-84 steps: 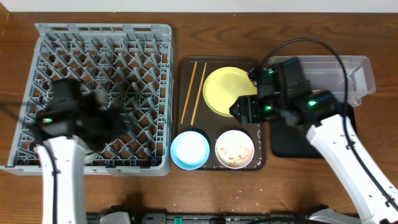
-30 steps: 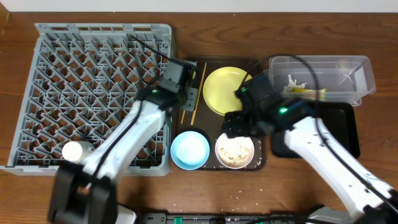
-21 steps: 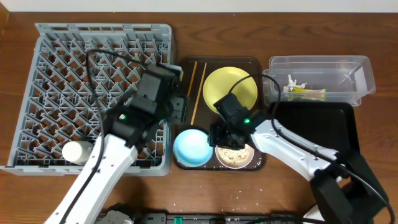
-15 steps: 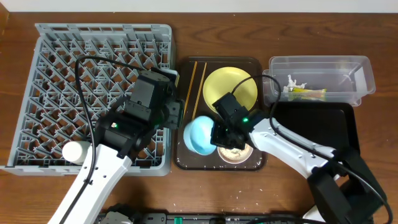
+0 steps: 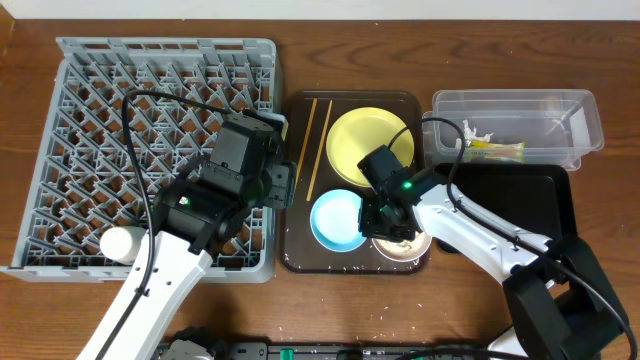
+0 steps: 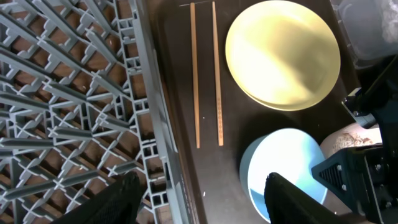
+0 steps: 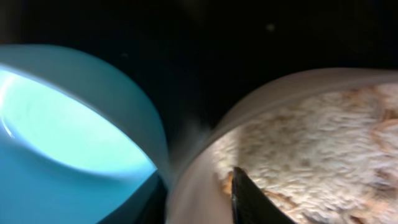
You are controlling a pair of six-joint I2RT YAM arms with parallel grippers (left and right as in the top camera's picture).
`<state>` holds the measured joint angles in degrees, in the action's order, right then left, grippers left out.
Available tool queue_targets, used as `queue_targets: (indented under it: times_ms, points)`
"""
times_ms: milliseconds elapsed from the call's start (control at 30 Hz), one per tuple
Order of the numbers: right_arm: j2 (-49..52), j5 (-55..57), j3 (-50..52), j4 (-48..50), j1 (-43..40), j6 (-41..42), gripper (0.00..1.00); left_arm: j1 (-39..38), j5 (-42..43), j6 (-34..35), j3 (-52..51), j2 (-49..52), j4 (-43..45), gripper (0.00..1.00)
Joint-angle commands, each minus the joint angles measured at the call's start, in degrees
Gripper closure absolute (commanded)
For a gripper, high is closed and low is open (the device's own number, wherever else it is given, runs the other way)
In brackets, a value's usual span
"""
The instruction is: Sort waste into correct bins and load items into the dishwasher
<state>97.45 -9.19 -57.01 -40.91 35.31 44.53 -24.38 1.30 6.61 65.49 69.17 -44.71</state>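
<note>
My right gripper (image 5: 385,222) is partly open astride the rim of the beige bowl (image 5: 408,247), one finger inside among the rice-like crumbs (image 7: 311,143), the other outside (image 7: 199,199). The light blue bowl (image 5: 337,220) sits beside it on the brown tray. The yellow plate (image 5: 370,145) and two chopsticks (image 5: 315,150) lie behind. My left gripper (image 6: 205,205) is partly open and empty over the edge between the rack and the tray. The white cup (image 5: 118,243) lies in the grey dish rack (image 5: 165,60). The wrapper (image 5: 492,150) is in the clear tub (image 5: 515,105).
The dark brown serving tray (image 5: 300,255) sits between the rack and the bins. The black tray (image 5: 520,210) lies in front of the clear tub, partly under my right arm. The blue bowl nearly touches the beige bowl (image 7: 205,155).
My right gripper came from the yellow plate's right edge down onto the beige bowl and shifted it right. The blue bowl tipped, then settled further right. My left arm moved from the rack to the tray's edge.
</note>
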Motion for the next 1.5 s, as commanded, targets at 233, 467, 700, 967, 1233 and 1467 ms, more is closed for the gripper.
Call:
queue_targets:
  times_ms: [233,467,700,967,1233,1467]
  points:
    - [-3.91,0.55,-0.02,0.04,-0.37,-17.09,0.62,0.22,-0.46,0.31,0.74,0.07,-0.50,0.35]
    - [-9.99,-9.11,-0.02,3.58,2.29,-35.43,0.68,0.22,-0.44,0.33,0.74,0.07,-0.70,0.35]
    - [-0.85,-3.76,0.31,13.27,7.98,-12.17,0.99,0.22,-0.44,0.33,0.74,0.07,-0.70,0.35]
    - [9.60,-25.44,0.22,36.96,10.86,-4.98,0.99,0.22,-0.44,0.33,0.74,0.07,-0.92,0.35]
    - [-0.09,-24.74,0.11,26.60,1.86,-9.27,0.98,0.22,-0.46,0.33,0.74,0.07,-0.94,0.34]
    - [-12.11,2.29,0.13,3.61,-0.09,-5.22,0.67,0.22,-0.46,0.33,0.74,0.07,-0.94,0.11]
